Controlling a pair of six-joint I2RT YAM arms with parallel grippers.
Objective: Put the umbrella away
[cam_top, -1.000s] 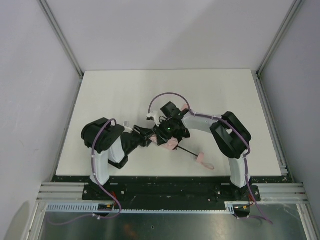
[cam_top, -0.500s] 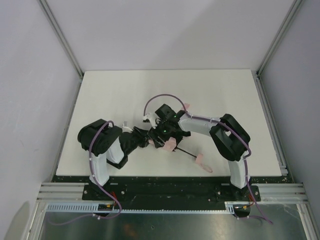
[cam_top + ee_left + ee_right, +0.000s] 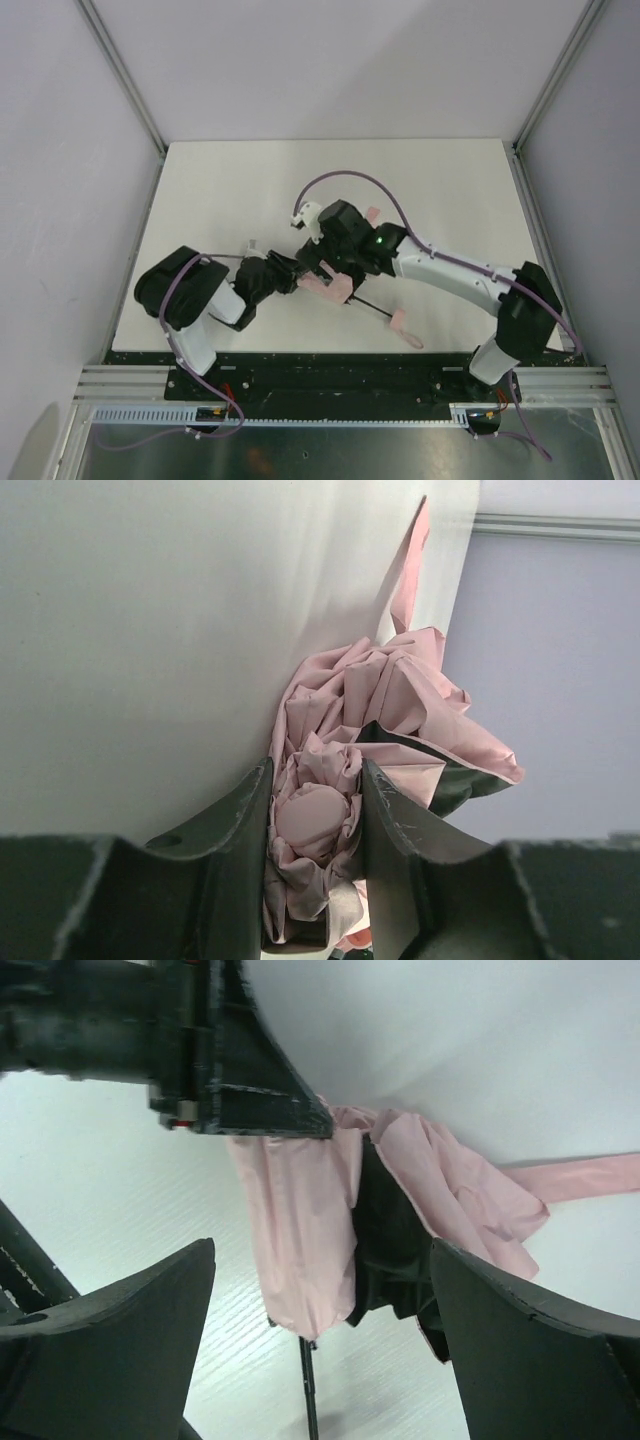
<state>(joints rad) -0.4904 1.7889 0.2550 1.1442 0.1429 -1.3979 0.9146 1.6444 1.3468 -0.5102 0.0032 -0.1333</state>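
Currently I see left gripper point(image 3: 315, 825) clamped on bunched canopy of pale pink fabric folding umbrella point(image 3: 330, 287), pinning it near centre of white table point(image 3: 230, 190). Right gripper point(image 3: 320, 1345) spread wide over folds, probably to regather loose fabric; contact unclear.

Pale pink umbrella point(image 3: 333, 289), fabric loosely bunched

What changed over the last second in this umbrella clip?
The right tool opened wide and let go of the umbrella, with the right elbow swinging out to the right. The left elbow shifted left; the left tool grips the bunched fabric. The handle stayed put.
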